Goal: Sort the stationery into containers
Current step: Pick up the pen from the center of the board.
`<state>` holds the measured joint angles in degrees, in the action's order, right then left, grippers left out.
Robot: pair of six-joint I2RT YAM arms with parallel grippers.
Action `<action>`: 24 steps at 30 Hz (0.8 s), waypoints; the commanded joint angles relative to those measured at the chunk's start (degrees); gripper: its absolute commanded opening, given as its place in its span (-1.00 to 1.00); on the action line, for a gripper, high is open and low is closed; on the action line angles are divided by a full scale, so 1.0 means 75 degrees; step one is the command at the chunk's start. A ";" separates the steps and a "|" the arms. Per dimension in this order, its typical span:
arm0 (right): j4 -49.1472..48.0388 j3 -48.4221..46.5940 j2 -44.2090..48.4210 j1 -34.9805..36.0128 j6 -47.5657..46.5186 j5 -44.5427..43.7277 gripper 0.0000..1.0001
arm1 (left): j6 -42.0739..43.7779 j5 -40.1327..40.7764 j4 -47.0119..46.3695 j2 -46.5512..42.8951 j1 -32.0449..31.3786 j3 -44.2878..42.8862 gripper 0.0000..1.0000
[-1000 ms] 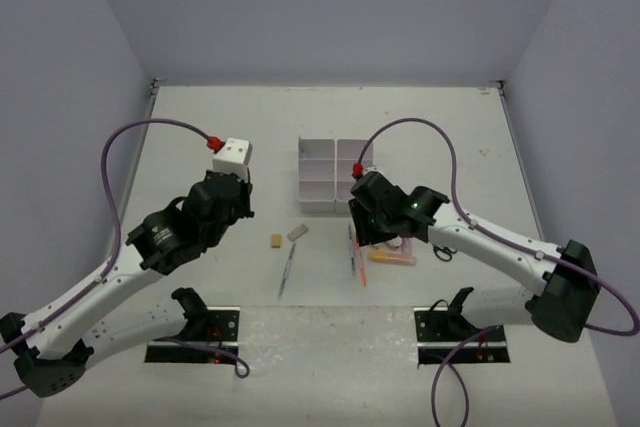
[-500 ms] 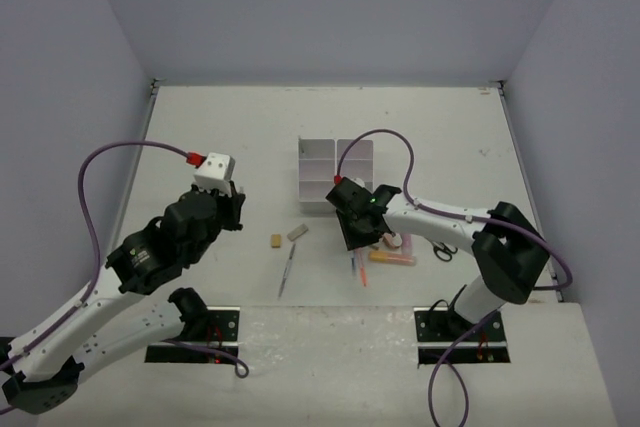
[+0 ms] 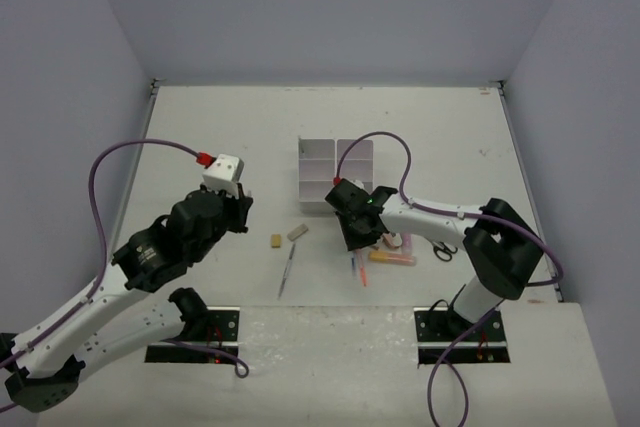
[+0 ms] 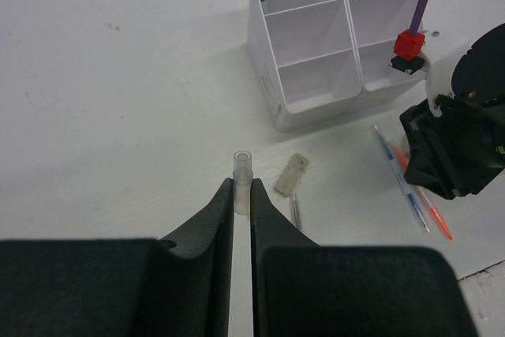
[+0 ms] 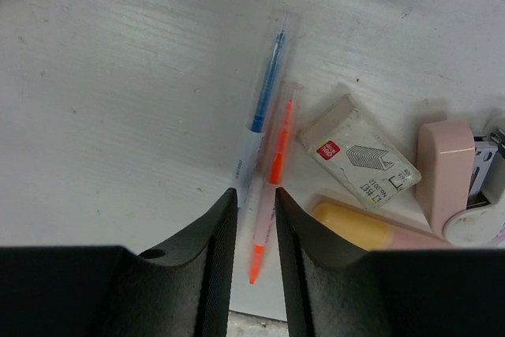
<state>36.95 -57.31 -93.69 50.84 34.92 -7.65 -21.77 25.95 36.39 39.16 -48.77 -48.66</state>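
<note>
A white table point(image 3: 200, 147) boxed in by pale lilac walls carries everything, and we read it from the near edge outward. Closest to the arm bases lies a thin grey pen point(image 3: 286, 272), its far end almost touching a flat tan piece. Just beyond it, to the right, the right gripper point(image 5: 255, 195) is low over a cluster of stationery. Its jaws stand narrowly apart, astride the pale barrel of the orange pen point(image 5: 278, 155), and we see no pinch on it yet. A blue pen point(image 5: 264, 100) lies just beside that barrel, nearly parallel. A small printed box point(image 5: 363, 165), a pink block point(image 5: 442, 171) and an orange-and-pink marker point(image 5: 355, 226) crowd the other side. We judge the orange pen light, stiff and smooth, so it is likely to roll or swivel. It is best taken square across the barrel near its middle, keeping the near finger clear of the blue pen. Further out sit a tan eraser point(image 3: 275, 240) and the flat tan piece point(image 4: 291, 174). The left gripper point(image 4: 242, 195) hangs above the bare table with its jaws closed on a clear tube point(image 4: 242, 173), perhaps a pen's end. Farthest is the white organizer point(image 4: 272, 92), its near compartments showing nothing inside. It looks light enough to slide if nudged.
</note>
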 commanded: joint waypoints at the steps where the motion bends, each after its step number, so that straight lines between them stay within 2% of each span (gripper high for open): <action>1: -0.0183 0.0243 0.0110 -0.0123 0.0128 0.0090 -0.44 | 0.0116 -0.0149 -0.0376 -0.0032 0.0011 0.0078 -1.00; 21: -0.0427 0.0470 -0.0129 -0.0278 0.0301 0.0241 -0.64 | 0.0172 -0.0401 -0.0446 -0.0007 0.0011 0.0125 -1.00; 24: -0.0440 0.0498 -0.0080 -0.0287 0.0318 0.0298 -0.77 | 0.0183 -0.0425 -0.0458 -0.0007 0.0006 0.0136 -1.00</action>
<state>34.99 -54.24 -94.98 48.97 35.50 -5.83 -21.47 23.67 35.22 39.50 -48.77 -48.04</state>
